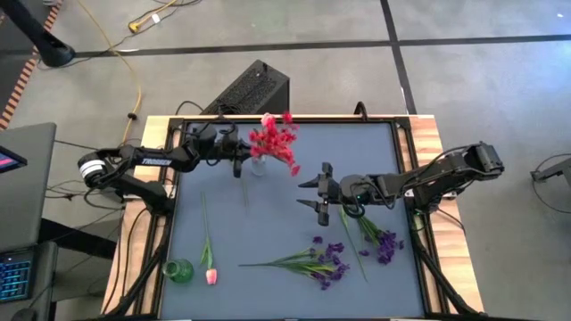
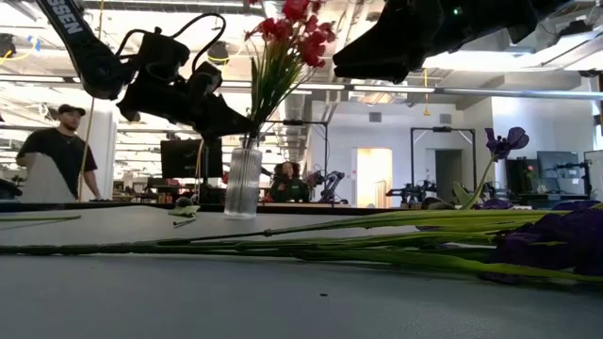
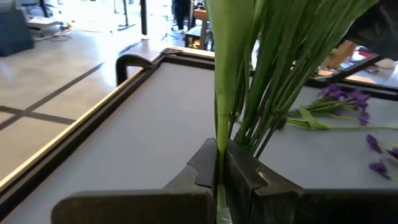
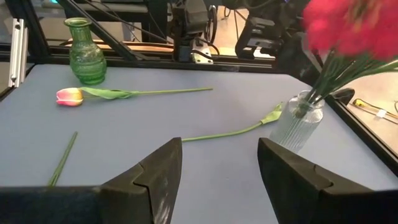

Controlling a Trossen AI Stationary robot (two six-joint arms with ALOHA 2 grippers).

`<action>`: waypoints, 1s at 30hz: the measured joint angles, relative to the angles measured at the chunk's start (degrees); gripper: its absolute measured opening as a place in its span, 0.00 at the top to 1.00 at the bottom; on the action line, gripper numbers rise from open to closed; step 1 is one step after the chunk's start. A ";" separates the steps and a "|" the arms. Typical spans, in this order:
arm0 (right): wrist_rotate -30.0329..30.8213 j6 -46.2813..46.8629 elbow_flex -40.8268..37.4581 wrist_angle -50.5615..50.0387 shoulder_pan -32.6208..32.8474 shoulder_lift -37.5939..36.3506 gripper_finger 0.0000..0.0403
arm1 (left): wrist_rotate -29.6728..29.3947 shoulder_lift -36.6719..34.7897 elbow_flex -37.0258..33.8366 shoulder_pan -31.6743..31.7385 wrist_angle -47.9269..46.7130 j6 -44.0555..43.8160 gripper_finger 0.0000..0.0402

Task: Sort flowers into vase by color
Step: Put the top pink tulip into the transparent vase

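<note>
Landmark: the clear ribbed vase, standing at the far side of the table, toward the left.

Left gripper: the jaws are closed narrow on one green stem, which runs up between the fingers. In the high view this gripper sits just beside the clear ribbed vase, on its left. More green stems rise close behind the pinched one.

Right gripper: the jaws stand wide apart and hold nothing. It hangs to the right of the clear ribbed vase and nearer the front, clear of the red blossoms. Its fingers frame bare table.

Around the vase:
- Red blossoms fill the clear ribbed vase and lean to its right.
- A bare stem with one leaf lies on the table just in front of the vase.
- A pink tulip lies well to the front-left, bud toward the front edge, beside a green glass vase.
- Two purple bunches lie at the front-right: one near the table's middle, the other under the right arm.

A person stands in the room beyond the table.
</note>
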 joint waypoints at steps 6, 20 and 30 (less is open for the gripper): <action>0.00 0.01 0.00 0.02 -0.02 0.00 0.42 | 2.60 -0.06 0.00 2.62 -1.12 -0.51 1.00; 0.00 0.02 0.00 0.15 -0.02 0.00 0.42 | 6.32 -0.08 -0.02 5.20 -2.29 -1.51 0.77; 0.00 0.04 0.00 0.17 -0.02 0.00 0.42 | 6.46 -0.36 -0.05 6.89 -2.56 -2.76 0.56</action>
